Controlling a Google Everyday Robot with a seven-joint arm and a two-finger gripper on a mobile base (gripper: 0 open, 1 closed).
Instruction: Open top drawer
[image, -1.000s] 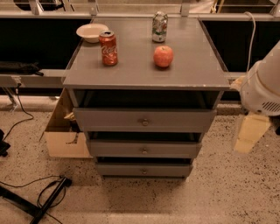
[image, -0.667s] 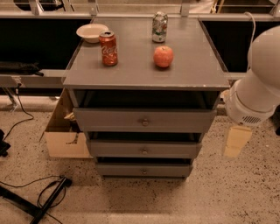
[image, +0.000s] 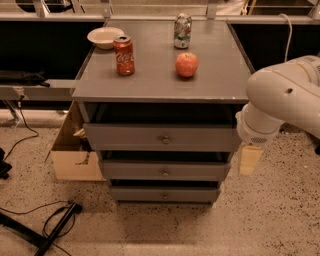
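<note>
one wide grey wooden top drawer (image: 160, 137) is seen partly open; the cream gripper (image: 250, 160) is held beside its right end, grip state untellable.

I can see the gripper (image: 250, 159) just right of the top drawer (image: 125, 136), its upper part hidden under the white arm (image: 285, 92), which the right edge cuts off. The drawer's inside is lost in shadow. The cabinet (image: 160, 85) hides part of the cardboard box (image: 75, 162) on the left.
</note>
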